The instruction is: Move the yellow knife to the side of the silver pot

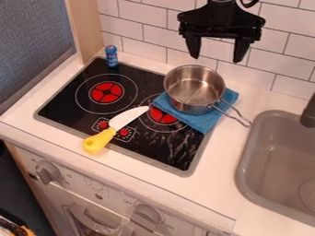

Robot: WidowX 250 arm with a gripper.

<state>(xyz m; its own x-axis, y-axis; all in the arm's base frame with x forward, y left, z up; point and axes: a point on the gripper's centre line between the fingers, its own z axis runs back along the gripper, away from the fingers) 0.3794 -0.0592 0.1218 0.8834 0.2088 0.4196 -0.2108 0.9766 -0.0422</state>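
Observation:
The black gripper [216, 50] hangs above the back of the counter, in front of the tiled wall, with its two fingers spread wide and nothing between them. Below it, the silver pot [194, 87] stands upright on a folded blue cloth [205, 120] at the stove's right back corner, its handle pointing toward the sink. A knife with a yellow handle [100, 140] lies on the front part of the stove, left of the pot and apart from it. Its pale blade [128, 117] points up and right toward the pot.
A small blue battery-like can [111, 56] stands at the back left corner of the black stovetop [80, 92]. The grey sink [245, 171] with its dark faucet [308, 113] is at the right. Oven knobs [48, 172] line the front panel below the counter edge.

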